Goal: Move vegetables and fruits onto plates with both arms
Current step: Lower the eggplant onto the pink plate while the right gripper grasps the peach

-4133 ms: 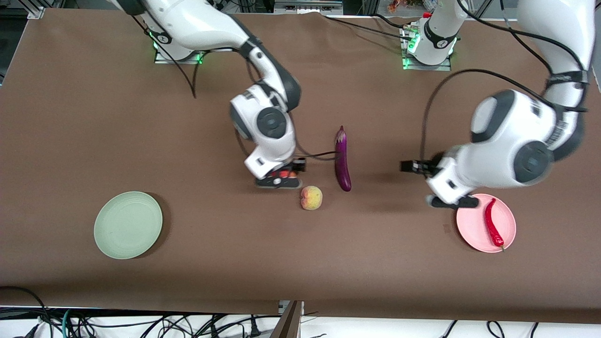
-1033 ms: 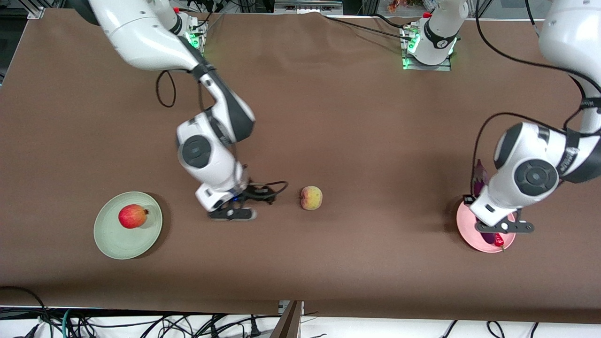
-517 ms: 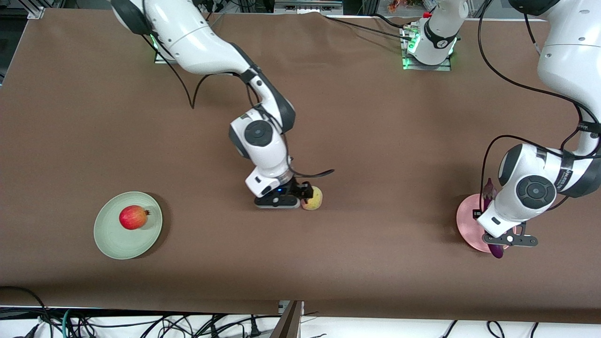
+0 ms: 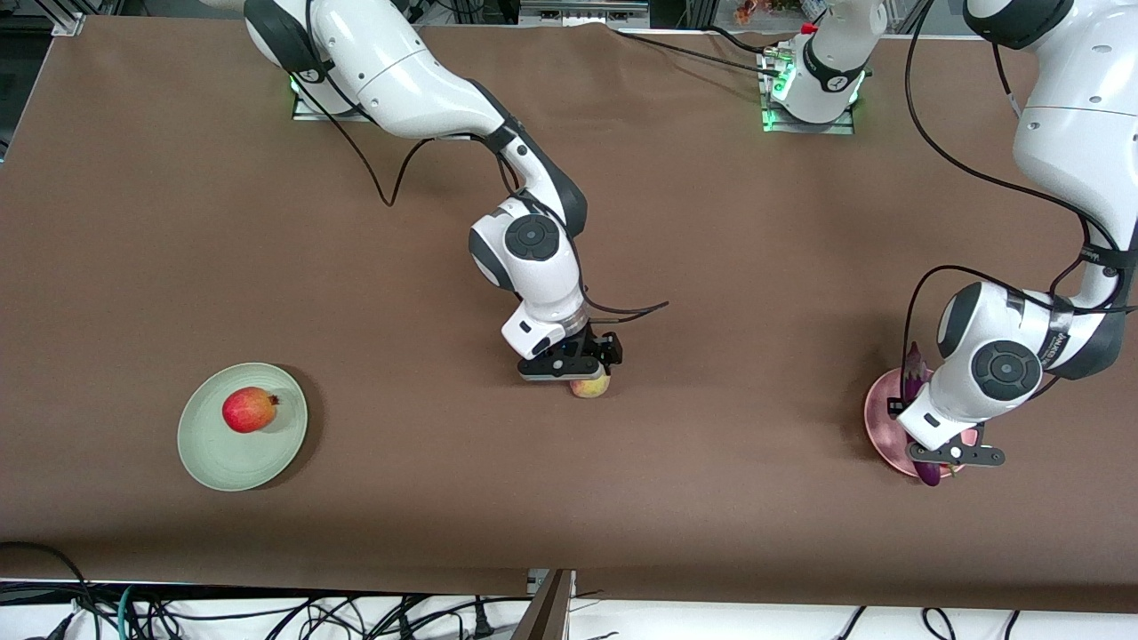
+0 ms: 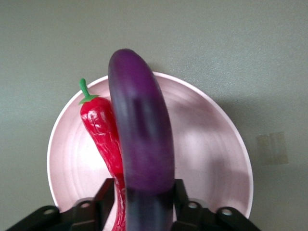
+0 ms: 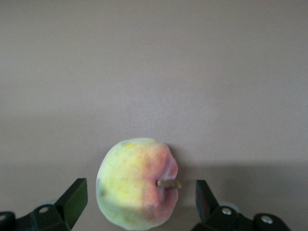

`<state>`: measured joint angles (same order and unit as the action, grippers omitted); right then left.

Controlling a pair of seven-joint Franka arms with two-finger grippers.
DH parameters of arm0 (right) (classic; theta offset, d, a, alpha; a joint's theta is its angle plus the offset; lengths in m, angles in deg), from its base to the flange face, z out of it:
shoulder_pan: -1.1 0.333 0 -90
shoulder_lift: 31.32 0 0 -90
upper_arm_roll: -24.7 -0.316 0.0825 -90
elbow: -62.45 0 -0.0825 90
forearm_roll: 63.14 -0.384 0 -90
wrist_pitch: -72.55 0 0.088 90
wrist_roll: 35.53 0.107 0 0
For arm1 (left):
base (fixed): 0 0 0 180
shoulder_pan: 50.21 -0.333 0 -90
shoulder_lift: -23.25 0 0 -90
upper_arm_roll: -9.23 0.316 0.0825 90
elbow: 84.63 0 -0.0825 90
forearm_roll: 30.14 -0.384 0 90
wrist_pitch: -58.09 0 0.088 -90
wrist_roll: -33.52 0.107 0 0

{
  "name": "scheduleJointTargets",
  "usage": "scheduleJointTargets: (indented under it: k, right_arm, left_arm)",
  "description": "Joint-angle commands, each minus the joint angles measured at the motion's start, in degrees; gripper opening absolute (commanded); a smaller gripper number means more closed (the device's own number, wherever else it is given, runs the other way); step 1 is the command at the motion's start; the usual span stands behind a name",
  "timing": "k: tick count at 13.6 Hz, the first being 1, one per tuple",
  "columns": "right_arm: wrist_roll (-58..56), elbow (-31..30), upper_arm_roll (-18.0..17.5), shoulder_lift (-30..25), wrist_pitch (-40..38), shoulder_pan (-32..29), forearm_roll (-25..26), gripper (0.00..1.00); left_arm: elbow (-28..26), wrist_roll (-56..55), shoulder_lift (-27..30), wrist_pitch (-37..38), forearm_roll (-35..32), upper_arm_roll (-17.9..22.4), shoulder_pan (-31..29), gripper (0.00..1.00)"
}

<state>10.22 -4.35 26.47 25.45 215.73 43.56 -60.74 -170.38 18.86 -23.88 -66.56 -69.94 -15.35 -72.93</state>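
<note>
Even overhead light, soft shadows.
Eggplant (image 5: 142, 144) clear; peach (image 6: 137, 182) slightly soft.

Pale yellow-pink creased peach (image 6: 137, 183) with short brown stem rests on brown counter (image 6: 154, 72), between spread black fingers (image 6: 74, 199) of right gripper (image 6: 139, 202), untouched.

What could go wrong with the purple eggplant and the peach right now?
1. The eggplant is longer than the pink plate, and the left claw sits around its middle. Once let go, it might roll off the rim.
2. It lies right beside the chili and may nudge it.
3. The right claw is open around the round peach. If the fingers close unevenly, the peach may roll away.
</note>
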Motion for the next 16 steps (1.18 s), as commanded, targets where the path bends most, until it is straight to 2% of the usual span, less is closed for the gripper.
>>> scheduleJointTargets:
  k: [1, 4, 6, 7, 11, 13, 14, 16]
  right_arm:
    - [1.4, 2.2, 1.0, 2.3, 1.1, 1.0, 1.3, 0.99]
    - [1.4, 2.2, 1.0, 2.6, 1.8, 1.4, 1.4, 0.99]
    - [1.4, 2.2, 1.7, 2.9, 1.8, 1.7, 1.5, 0.99]
    - [1.4, 2.2, 1.7, 2.9, 1.9, 1.7, 1.5, 0.92]
    - [1.4, 1.9, 1.7, 3.0, 2.9, 1.7, 1.5, 0.34]
    - [0.5, 2.0, 1.7, 2.6, 2.6, 1.3, 1.5, 0.26]
    - [0.2, 2.1, 1.8, 1.8, 1.7, 0.9, 1.2, 0.26]
    - [-0.8, 2.2, 1.7, -0.9, -4.8, -1.6, 0.7, 0.26]
  left_arm:
    - [-0.2, 0.8, 0.5, -0.5, -1.2, -0.2, -0.3, 1.00]
    - [0.2, 1.0, 1.8, 0.3, -0.3, -0.7, -0.6, 1.00]
    - [0.2, 1.0, 4.2, 3.7, 1.2, -1.9, -0.6, 1.00]
    - [0.7, 0.9, 5.2, 6.7, 4.5, -4.1, -0.6, 1.00]
    - [2.0, 0.9, 10.8, 14.9, 15.0, -6.5, -0.6, 1.00]
    - [2.0, 1.0, 14.0, 19.6, 16.0, -7.8, -0.4, 1.00]
    - [2.1, 1.0, 15.9, 22.4, 16.2, -9.5, -0.7, 1.00]
    - [2.2, 0.8, 20.0, 24.0, 19.0, -9.3, -0.9, 1.00]
